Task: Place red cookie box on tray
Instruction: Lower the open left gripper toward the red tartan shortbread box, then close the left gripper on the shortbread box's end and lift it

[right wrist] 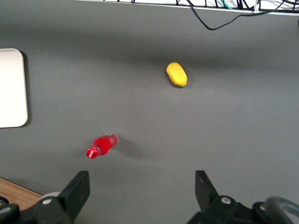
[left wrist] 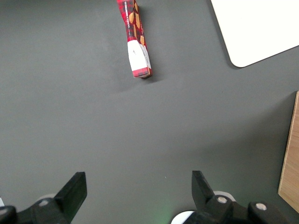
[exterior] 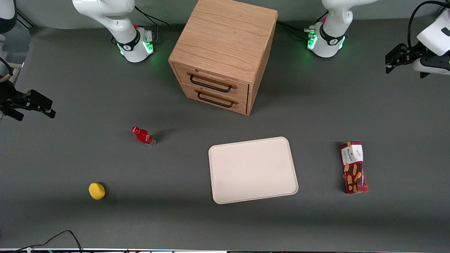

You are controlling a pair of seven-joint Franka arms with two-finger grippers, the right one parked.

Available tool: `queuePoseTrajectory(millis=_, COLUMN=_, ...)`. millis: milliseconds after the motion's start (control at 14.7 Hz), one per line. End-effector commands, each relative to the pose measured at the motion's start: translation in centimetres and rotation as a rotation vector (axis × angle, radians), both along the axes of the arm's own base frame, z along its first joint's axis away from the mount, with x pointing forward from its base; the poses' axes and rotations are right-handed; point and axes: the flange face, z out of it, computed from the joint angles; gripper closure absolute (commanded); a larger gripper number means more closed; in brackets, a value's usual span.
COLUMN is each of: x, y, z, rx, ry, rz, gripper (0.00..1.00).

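The long dark-red cookie box (exterior: 354, 167) lies flat on the grey bench (exterior: 105, 225), just off the cream-white rectangular tray (exterior: 252, 170) toward the working arm's end; the left arm's gripper (left wrist: 138, 192) hovers high, jaws released and empty, ready to descend

grey table (exterior: 70, 218) — tray (exterior: 252, 170), cookie box (exterior: 353, 167)

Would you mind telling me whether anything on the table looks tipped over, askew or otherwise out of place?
The small red bottle lies on its side, toward the parked arm's end. The red cookie box lies flat beside the tray, not on it. The gripper hangs open above bare table.
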Motion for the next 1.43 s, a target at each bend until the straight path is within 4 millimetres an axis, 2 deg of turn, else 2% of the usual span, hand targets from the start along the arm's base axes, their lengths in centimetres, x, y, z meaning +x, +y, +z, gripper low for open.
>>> queuePoseTrajectory(millis=0, x=0.5, y=0.1, z=1.2, rx=-0.015, ry=0.010, rz=-0.056, gripper=0.00)
queuePoseTrajectory(millis=68, x=0.7, y=0.5, z=2.3, rx=-0.030, ry=0.007, rz=-0.054, gripper=0.00)
queuePoseTrajectory(millis=136, x=1.0, y=0.7, z=2.3, rx=-0.033, ry=0.022, rz=-0.057, gripper=0.00)
queuePoseTrajectory(millis=477, x=2.5, y=1.0, z=0.7, rx=-0.042, ry=0.046, rz=-0.041, gripper=0.00)
queuePoseTrajectory(millis=545, x=3.9, y=1.1, z=-0.1, rx=-0.050, ry=0.057, rz=-0.023, gripper=0.00)
queuePoseTrajectory(millis=614, x=6.3, y=1.3, z=-1.3, rx=-0.056, ry=0.068, rz=0.008, gripper=0.00)
queuePoseTrajectory(millis=750, x=11.9, y=1.7, z=-4.2, rx=-0.072, ry=0.070, rz=0.030, gripper=0.00)
queuePoseTrajectory(millis=886, x=17.1, y=2.3, z=-8.8, rx=-0.086, ry=0.040, rz=0.068, gripper=0.00)
queuePoseTrajectory(millis=955, x=18.9, y=2.5, z=-11.4, rx=-0.079, ry=0.019, rz=0.083, gripper=0.00)
queuePoseTrajectory(millis=1091, x=21.9, y=2.9, z=-16.7, rx=-0.085, ry=-0.029, rz=0.104, gripper=0.00)
queuePoseTrajectory(millis=1227, x=23.7, y=3.1, z=-21.7, rx=-0.094, ry=-0.050, rz=0.111, gripper=0.00)
queuePoseTrajectory(millis=1364, x=24.9, y=3.3, z=-25.5, rx=-0.084, ry=-0.070, rz=0.102, gripper=0.00)
